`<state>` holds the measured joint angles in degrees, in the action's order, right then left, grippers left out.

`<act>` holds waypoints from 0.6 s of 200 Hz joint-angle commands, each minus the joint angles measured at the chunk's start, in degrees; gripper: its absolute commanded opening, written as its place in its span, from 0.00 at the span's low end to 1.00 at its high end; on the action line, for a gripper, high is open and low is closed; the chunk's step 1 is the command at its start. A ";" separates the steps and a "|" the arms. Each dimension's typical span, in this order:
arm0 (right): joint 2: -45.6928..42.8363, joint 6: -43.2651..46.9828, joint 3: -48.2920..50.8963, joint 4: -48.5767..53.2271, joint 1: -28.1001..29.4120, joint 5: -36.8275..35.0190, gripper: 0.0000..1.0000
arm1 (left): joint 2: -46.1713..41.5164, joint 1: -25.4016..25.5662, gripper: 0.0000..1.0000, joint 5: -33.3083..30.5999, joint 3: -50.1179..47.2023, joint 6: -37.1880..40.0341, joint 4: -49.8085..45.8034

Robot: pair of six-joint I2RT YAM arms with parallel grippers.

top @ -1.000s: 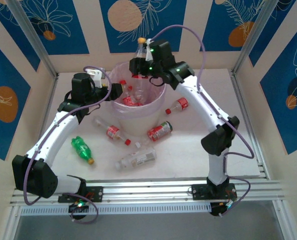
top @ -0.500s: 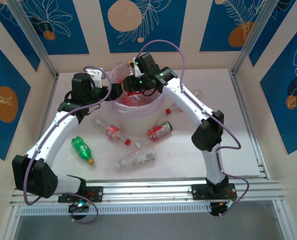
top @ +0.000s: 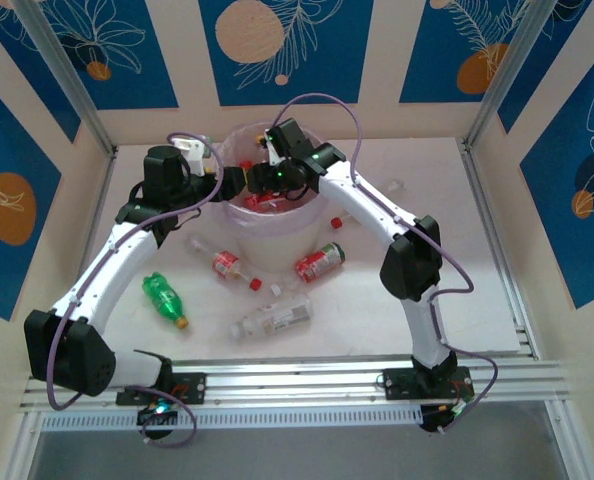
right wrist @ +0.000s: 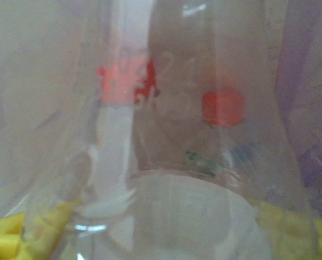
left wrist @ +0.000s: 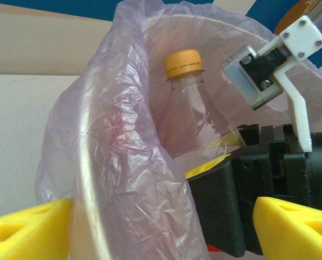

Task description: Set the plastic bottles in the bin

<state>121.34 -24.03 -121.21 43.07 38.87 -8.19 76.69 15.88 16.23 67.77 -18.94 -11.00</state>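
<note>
- The round white bin lined with a translucent pink-lilac plastic bag (top: 282, 226) stands toward the back of the white desk (top: 477, 280), between the two arms.
- The right hand (top: 266, 180) reaches down into the mouth of the bin from its right side.
- A clear plastic bottle with a yellow cap (left wrist: 193, 119) stands upright inside the bin, cap uppermost, close to the bagged wall. One yellow pad of the right hand lies against its lower side.
- From the right wrist, the clear body of that bottle fills the space between the yellow fingertips (right wrist: 12, 238). I cannot tell whether they clamp it or stand just off it.
- The left hand (left wrist: 161, 227) is released, its two yellow tips spread wide at the bin's left rim. The crinkled, bag-covered rim rises between them, and it grasps nothing.
- Red-labelled bottles (top: 262, 203) lie in the bottom of the bin, under the right hand.
- Three bottles and a can lie on their sides on the desk in front of the bin:
  - a clear bottle with a red label and red cap (top: 222, 262);
  - a mostly red can (top: 319, 262);
  - a pale-labelled clear bottle (top: 274, 317), nearest the arm bases;
  - a green bottle with a yellow cap (top: 164, 297), off to the left.
- A red-capped bottle (top: 336, 222) lies just beside the bin's right wall, mostly hidden under the right arm.
</note>
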 commanded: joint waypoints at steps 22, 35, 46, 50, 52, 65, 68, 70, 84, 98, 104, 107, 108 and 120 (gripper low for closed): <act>1.65 0.03 1.39 2.19 0.73 0.89 0.77 | 2.77 1.96 0.84 -0.76 -2.55 4.70 -9.47; 1.63 0.14 1.10 2.27 0.77 0.76 0.80 | 2.77 2.01 0.84 -0.76 -2.55 4.71 -9.40; 1.54 0.45 0.70 2.50 0.74 0.38 0.84 | 2.82 1.96 0.84 -0.76 -2.49 4.79 -9.43; 1.60 0.54 0.45 2.65 0.70 0.08 0.85 | 2.85 1.96 0.84 -0.76 -2.55 4.79 -9.47; 1.48 0.56 0.38 2.66 0.66 -0.08 0.86 | 2.75 1.96 0.84 -0.76 -2.55 4.77 -9.47; 1.24 1.18 -0.44 3.13 0.68 -0.67 0.89 | 2.68 1.96 0.84 -0.76 -2.55 4.79 -9.40; 1.19 1.37 -0.68 3.22 0.68 -0.77 0.90 | 2.68 1.96 0.84 -0.72 -2.55 4.77 -9.41; 1.14 1.47 -0.78 3.35 0.68 -0.84 0.91 | 2.68 1.96 0.84 -0.75 -2.55 4.78 -9.46; 0.84 2.24 -2.14 4.14 0.63 -1.19 0.96 | 2.63 1.96 0.84 -0.72 -2.55 4.79 -9.43; 0.43 3.01 -3.61 5.12 0.76 -1.52 0.99 | 2.66 2.03 0.84 -0.76 -2.51 4.75 -9.40; 0.10 3.31 -4.17 5.43 0.81 -1.65 0.99 | 2.61 1.97 0.84 -0.76 -2.55 4.73 -9.42; 0.00 3.57 -4.42 5.51 0.77 -1.77 0.99 | 2.61 2.00 0.84 -0.76 -2.55 4.78 -9.42; -0.07 3.60 -4.49 5.57 0.72 -1.80 0.99 | 2.60 1.98 0.84 -0.76 -2.55 4.78 -9.40; -1.02 4.04 -5.08 5.87 0.85 -2.34 0.99 | 2.61 1.99 0.84 -0.74 -2.50 4.79 -9.48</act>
<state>122.17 -22.11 -123.00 47.07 39.16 -9.26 76.66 15.88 16.21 67.79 -18.96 -11.07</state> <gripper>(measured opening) 0.991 0.839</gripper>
